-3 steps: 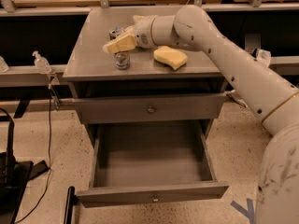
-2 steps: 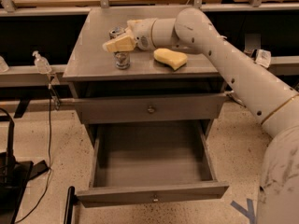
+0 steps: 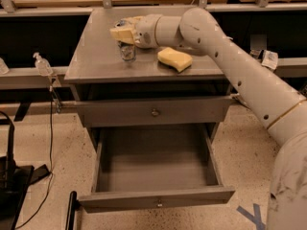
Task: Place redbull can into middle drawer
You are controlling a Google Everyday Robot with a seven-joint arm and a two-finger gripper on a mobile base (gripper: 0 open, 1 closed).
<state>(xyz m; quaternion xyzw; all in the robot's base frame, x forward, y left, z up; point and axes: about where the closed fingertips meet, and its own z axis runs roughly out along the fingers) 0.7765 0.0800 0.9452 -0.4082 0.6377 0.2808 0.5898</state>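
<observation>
The can (image 3: pixel 127 51) is just off the desk (image 3: pixel 96 63), left of centre, between the gripper's fingers. It is gripped. The drawer (image 3: pixel 153 164) is open. Carrying and lowering remain.

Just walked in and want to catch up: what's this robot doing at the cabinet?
The robot's arm reaches across the grey cabinet top, its gripper at the top of the redbull can, which is just lifted there beside a yellow sponge. The middle drawer below is pulled open with nothing in it; the can is not yet inside.
</observation>
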